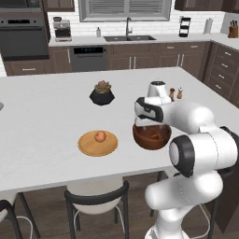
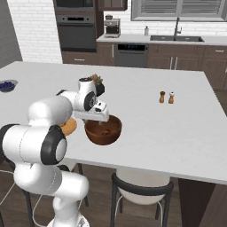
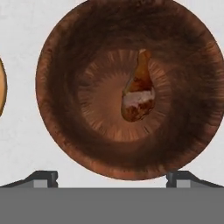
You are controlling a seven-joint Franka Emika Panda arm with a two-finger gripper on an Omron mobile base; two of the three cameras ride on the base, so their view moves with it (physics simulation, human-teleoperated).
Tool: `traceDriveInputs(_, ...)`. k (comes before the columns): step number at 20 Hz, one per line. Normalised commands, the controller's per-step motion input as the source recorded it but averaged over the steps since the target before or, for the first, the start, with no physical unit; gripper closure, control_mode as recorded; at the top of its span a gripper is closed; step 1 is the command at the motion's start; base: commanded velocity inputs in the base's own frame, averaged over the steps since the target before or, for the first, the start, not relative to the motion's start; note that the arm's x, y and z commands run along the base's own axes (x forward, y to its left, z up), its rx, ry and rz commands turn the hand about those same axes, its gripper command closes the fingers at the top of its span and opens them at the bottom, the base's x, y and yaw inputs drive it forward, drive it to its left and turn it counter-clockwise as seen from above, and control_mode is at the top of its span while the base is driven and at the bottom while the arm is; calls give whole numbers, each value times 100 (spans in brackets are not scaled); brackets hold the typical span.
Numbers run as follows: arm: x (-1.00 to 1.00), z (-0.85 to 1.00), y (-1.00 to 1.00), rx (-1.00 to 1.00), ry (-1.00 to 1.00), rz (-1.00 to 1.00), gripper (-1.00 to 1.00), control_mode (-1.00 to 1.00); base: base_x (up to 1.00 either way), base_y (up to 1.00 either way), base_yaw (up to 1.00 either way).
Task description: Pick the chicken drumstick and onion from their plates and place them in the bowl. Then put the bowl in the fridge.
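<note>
The dark reddish-brown bowl (image 1: 151, 136) (image 2: 103, 131) (image 3: 57, 57) stands on the white island near its front edge. In the hand view the chicken drumstick (image 3: 139, 92) lies on the bowl's bottom, free of the fingers. My gripper (image 1: 151, 125) (image 2: 99, 122) (image 3: 112, 177) hangs right over the bowl, open, with nothing between its fingertips. The onion (image 1: 99, 136) rests on the flat tan wooden plate (image 1: 91, 147) just left of the bowl. The arm partly hides that plate (image 2: 68, 127) in the right base view. The fridge is out of view.
A black pot with a succulent (image 1: 101, 94) stands behind the wooden plate. Salt and pepper shakers (image 1: 175, 94) (image 2: 166, 97) sit to the right. A grey bowl of blueberries (image 2: 6, 85) is at the far left. Chairs (image 1: 95, 198) (image 2: 139, 188) stand under the island's front edge.
</note>
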Motion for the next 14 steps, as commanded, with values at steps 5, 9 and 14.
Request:
traceDriveInputs(5,-1,36,69,3,5,7,-100,-100,0,0,0)
traceDriveInputs(9,0,19,68,2,9,7,-100,-100,0,0,0)
traceDriveInputs(14,0,17,67,4,8,6,-100,-100,0,0,0)
